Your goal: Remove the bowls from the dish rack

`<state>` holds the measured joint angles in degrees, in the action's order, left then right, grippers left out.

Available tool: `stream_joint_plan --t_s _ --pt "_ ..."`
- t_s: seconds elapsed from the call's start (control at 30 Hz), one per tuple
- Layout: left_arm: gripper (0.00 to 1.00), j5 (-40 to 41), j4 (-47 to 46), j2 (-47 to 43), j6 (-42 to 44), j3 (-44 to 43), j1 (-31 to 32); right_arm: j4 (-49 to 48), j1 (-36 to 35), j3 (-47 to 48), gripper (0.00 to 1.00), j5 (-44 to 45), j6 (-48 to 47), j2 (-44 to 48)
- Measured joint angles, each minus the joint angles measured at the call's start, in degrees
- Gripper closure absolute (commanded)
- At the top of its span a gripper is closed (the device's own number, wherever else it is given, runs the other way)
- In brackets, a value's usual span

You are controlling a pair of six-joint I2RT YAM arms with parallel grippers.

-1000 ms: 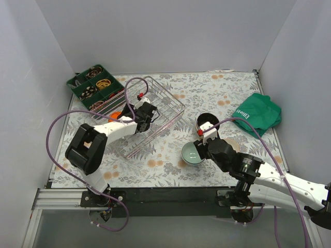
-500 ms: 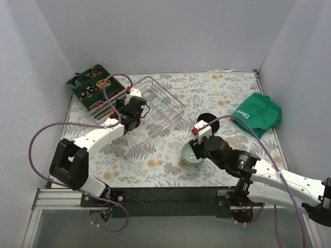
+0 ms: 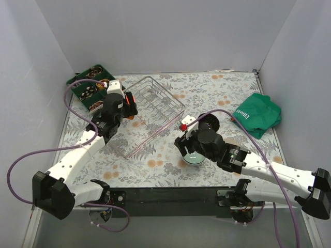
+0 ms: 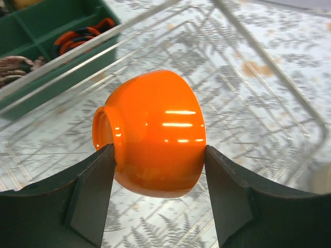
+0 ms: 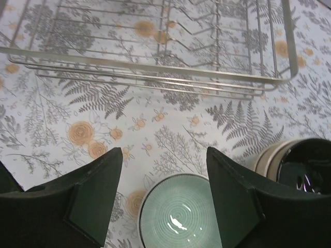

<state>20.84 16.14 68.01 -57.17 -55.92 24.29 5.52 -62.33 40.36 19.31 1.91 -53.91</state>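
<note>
My left gripper is shut on an orange bowl, gripping its sides with the bowl on its side, above the back-left part of the dish rack. The rack is a silver wire basket and shows no bowls in it; it also shows in the left wrist view and the right wrist view. My right gripper is open and empty, just above and beyond a pale green bowl that stands upright on the table. A dark bowl stands next to it, also in the right wrist view.
A green compartment tray of small items sits at the back left, just behind the rack, and shows in the left wrist view. A green cloth lies at the right. A floral mat covers the table.
My left gripper has risen and moved slightly back out of the rack with the orange bowl. My right gripper has swung left, above the green bowl, which stays on the table.
</note>
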Motion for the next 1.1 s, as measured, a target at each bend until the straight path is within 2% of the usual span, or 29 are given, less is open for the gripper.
stream_joint_plan --t_s 0.37,0.57,0.87,0.97,1.03,1.07,1.1 --pt "0.73 -20.00 -9.33 -7.76 -10.71 7.28 -1.57 -15.26 2.21 4.83 0.22 -10.34 -6.67 -9.49" --pt "0.73 -28.87 -15.06 -9.11 -15.56 9.14 -1.70 -21.86 4.11 7.04 0.22 -15.30 -8.87 -14.73" --pt "0.72 -37.24 -20.22 -9.18 -20.85 12.07 -1.79 -29.03 8.61 10.47 0.26 -23.76 -8.98 -22.12" --pt "0.72 -38.56 -21.55 -9.22 -21.90 12.09 -1.84 -30.10 9.14 12.41 0.30 -25.73 -8.79 -24.52" --pt "0.71 -39.34 -22.56 -9.25 -22.60 12.28 -1.86 -30.67 9.31 13.49 0.37 -26.97 -8.59 -26.03" --pt "0.70 -39.74 -22.77 -9.25 -22.88 12.37 -1.86 -30.84 9.33 13.88 0.42 -27.34 -8.55 -26.58" --pt "0.70 -40.06 -22.82 -9.25 -23.28 12.39 -1.86 -31.04 9.38 14.29 0.55 -27.93 -8.26 -27.28"
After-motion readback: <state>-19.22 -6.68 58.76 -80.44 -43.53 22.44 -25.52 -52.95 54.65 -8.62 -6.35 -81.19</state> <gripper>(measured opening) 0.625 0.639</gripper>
